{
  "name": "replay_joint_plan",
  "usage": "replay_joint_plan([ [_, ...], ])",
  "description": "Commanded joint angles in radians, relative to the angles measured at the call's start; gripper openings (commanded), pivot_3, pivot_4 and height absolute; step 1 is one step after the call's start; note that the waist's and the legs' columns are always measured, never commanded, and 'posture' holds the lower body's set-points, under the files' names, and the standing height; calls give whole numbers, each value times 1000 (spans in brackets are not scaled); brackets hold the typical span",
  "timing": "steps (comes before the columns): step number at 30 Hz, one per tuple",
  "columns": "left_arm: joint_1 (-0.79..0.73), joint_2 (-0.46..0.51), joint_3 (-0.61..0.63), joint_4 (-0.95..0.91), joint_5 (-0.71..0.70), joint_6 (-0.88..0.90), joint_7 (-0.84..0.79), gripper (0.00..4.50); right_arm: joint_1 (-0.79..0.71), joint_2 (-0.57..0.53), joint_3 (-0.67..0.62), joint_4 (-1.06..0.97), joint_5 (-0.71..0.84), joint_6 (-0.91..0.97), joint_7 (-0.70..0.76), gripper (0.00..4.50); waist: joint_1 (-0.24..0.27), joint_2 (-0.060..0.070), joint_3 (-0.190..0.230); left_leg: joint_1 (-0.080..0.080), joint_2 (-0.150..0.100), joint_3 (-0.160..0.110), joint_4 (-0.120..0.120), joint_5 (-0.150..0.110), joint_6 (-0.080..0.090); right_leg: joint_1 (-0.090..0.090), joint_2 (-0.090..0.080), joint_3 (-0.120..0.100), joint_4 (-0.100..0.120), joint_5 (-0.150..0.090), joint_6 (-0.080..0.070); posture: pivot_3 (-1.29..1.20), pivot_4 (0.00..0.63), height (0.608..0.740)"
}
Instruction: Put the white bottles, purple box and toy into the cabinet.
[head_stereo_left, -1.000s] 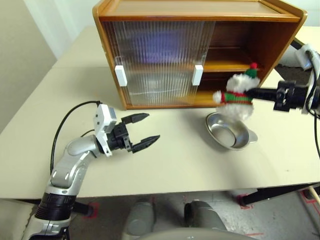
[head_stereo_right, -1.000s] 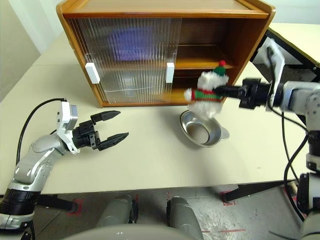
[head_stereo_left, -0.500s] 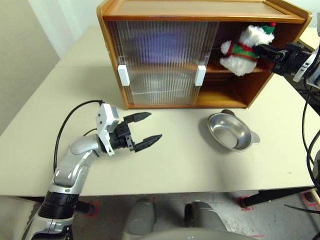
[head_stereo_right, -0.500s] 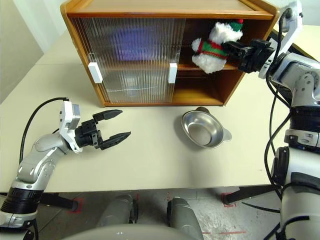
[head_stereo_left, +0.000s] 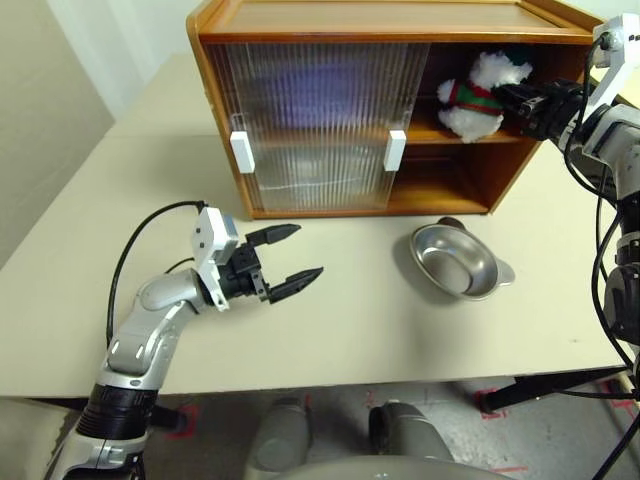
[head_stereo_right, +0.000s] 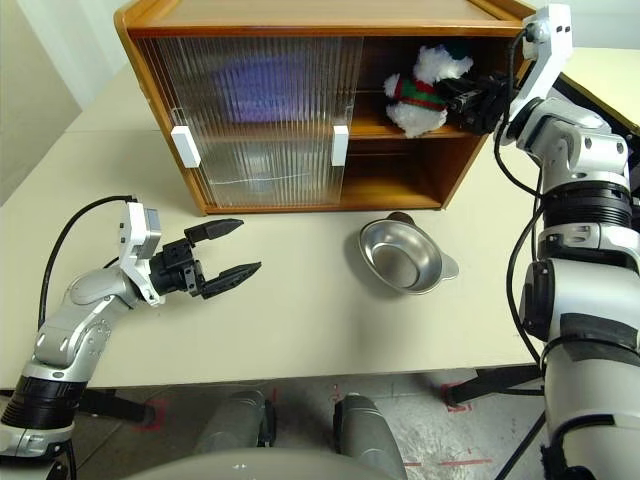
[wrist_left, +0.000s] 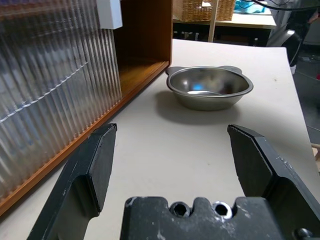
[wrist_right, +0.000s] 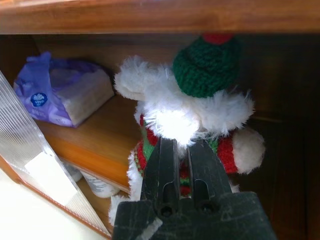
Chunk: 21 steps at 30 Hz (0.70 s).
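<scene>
Now the cabinet (head_stereo_left: 400, 100) is taking the toy (head_stereo_left: 478, 95): the right end effector (wrist_right: 182, 150) is clamping it over the upper shelf, purple box (wrist_right: 62, 95) beside. Next, loosening and withdrawing. The left end effector (head_stereo_left: 285, 255) is hanging wide, empty.

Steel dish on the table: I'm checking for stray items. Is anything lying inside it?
No, the steel dish shows only its bare shiny bottom, and the toy bear is up in the cabinet.

Both arms are silver-grey jointed shells with black collars. Each gripper, the left gripper (head_stereo_left: 284, 254) and the right gripper (wrist_right: 182, 157), has two tapered black fingers, a white wrist camera block and a looping black cable.
</scene>
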Motion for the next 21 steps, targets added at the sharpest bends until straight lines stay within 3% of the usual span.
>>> replay_joint_plan([
  [1, 10, 2, -6, -16, 13, 3, 9, 4500, -42, 13, 27, 62, -50, -63, 8, 16, -2, 0, 0, 0, 0, 0, 0, 1, 1, 0, 0, 0, 0, 0, 0, 260, 0, 740],
  [3, 16, 4, -4, -21, 13, 2, 12, 4500, -49, 25, 29, 76, -63, -81, 4, 16, -5, 0, 0, 1, 0, 0, 0, 2, 2, 0, 0, 0, 0, 1, -1, 269, 0, 740],
  [16, 12, 8, -12, -23, 11, 10, 8, 4500, -64, 27, 7, 29, -64, -97, -6, 4492, 9, 2, -1, -1, 0, -1, 0, 3, 2, -3, 0, -1, 4, 1, -2, 251, 0, 740],
  [21, 11, 12, -11, -26, 9, 14, 4, 4500, -35, -11, 1, -32, -56, -46, 15, 4492, 11, 2, -1, -3, 0, -1, 0, 2, 2, -5, -1, -1, 3, 1, -2, 245, 0, 740],
])
